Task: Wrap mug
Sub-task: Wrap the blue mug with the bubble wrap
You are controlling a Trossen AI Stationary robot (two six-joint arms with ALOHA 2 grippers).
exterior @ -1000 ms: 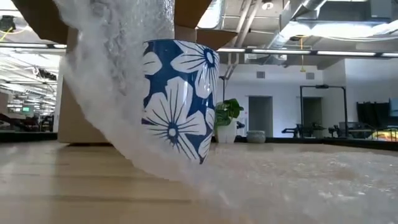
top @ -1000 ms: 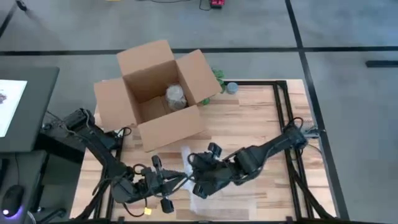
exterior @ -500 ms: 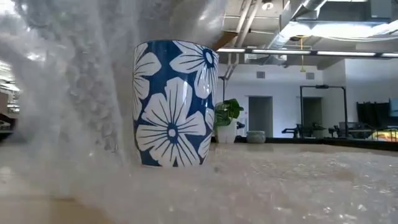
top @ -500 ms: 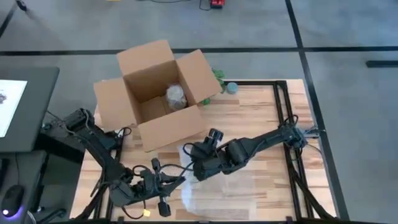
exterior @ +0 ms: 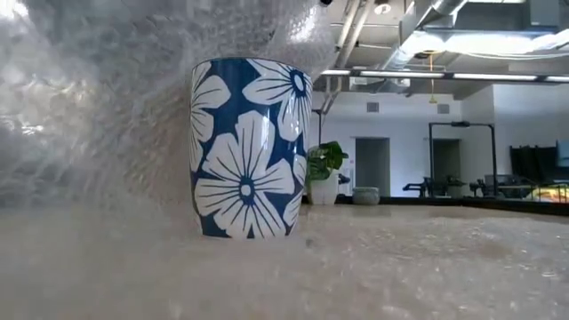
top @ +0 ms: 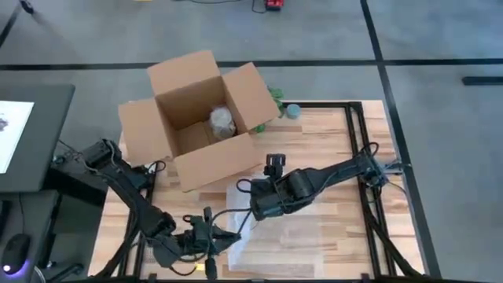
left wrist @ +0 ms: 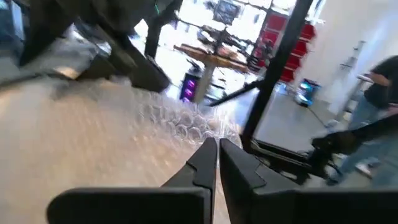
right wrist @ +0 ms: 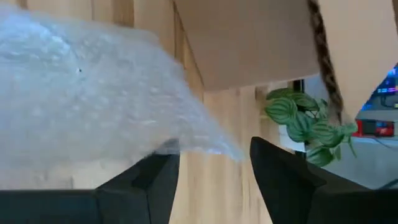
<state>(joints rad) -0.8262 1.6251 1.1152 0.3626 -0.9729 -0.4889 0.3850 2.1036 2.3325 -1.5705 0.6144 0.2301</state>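
My right gripper (top: 262, 211) has swung toward the box (top: 196, 118), fingers apart. My left gripper (top: 211, 245) pinches the bubble wrap (exterior: 98, 133), draped beside the upright mug (exterior: 247, 147). Wrapping is barely begun.

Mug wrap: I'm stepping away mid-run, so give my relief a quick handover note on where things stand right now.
Left tool: shut, at the near table edge on the bubble wrap; whether it pinches the sheet is unclear.
Right tool: open, mid-table above the wrap's far edge, just in front of the box.
Mug: upright on the wrap, its front uncovered; in the low view wrap rises beside and behind it.
Box: open at the table's back left, one wrapped item already inside.
Done: mug is set on the sheet, which is partly raised.
Left: close the wrap around the mug.
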